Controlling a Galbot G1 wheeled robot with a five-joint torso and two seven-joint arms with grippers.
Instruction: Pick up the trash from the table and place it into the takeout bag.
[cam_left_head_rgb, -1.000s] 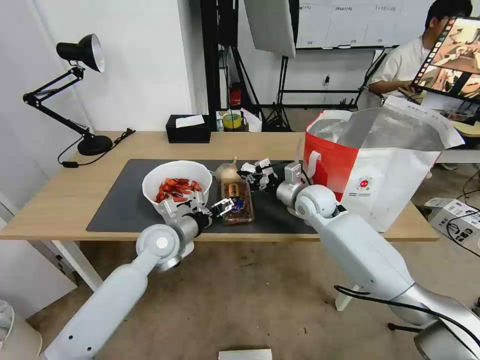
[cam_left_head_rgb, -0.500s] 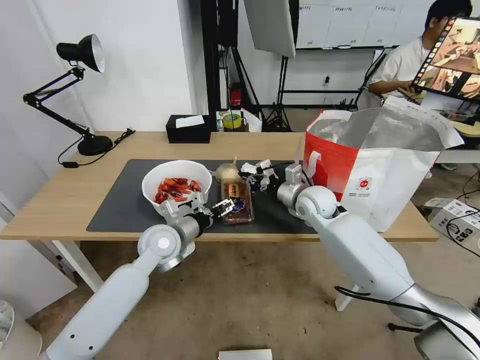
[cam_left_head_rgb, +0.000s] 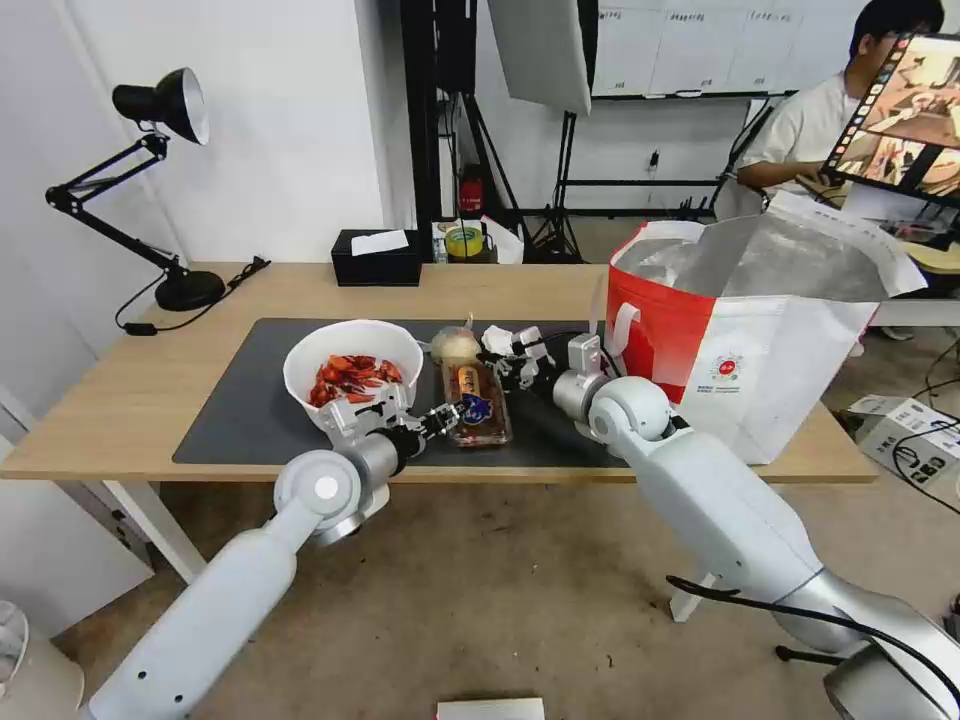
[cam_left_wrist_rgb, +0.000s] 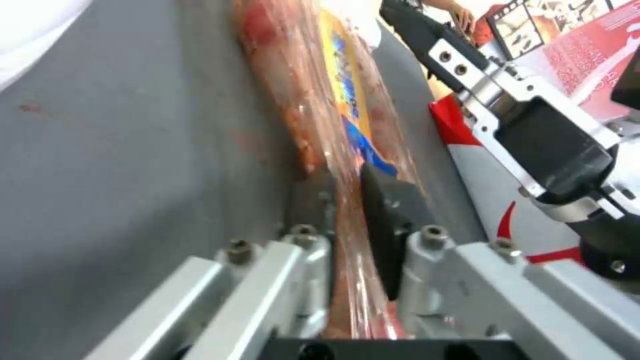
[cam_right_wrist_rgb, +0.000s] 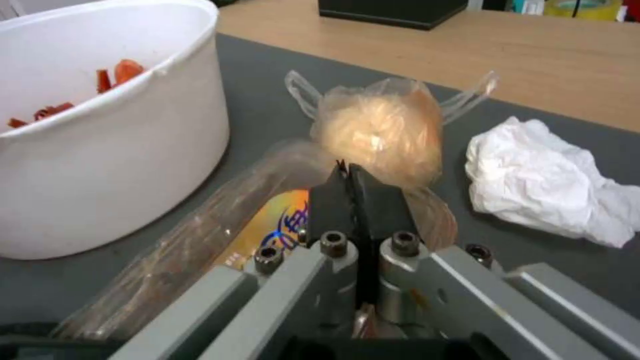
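Clear plastic tray (cam_left_head_rgb: 476, 402) is lying on the grey mat (cam_left_head_rgb: 240, 410), just beside the white bowl (cam_left_head_rgb: 352, 365). Its near edge is being pinched by the left gripper (cam_left_wrist_rgb: 347, 210), fingers closed onto it. Its far end is being pinched by the right gripper (cam_right_wrist_rgb: 352, 192), fingers nearly together, near the tan bag (cam_right_wrist_rgb: 380, 130) and tissue (cam_right_wrist_rgb: 540, 175).

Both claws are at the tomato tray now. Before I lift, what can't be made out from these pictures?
- Tomato tray underside: hidden against the mat in every view.
- Left claw: shut on the tray's near edge; depth of bite hidden by its fingers.
- Right claw: pads together over the tray; whether plastic is caught between them, unclear.
- Takeout bag interior: head view reaches the foil lining, not the bottom.
- Tray label: too small in the head view, blurred in the left wrist view.
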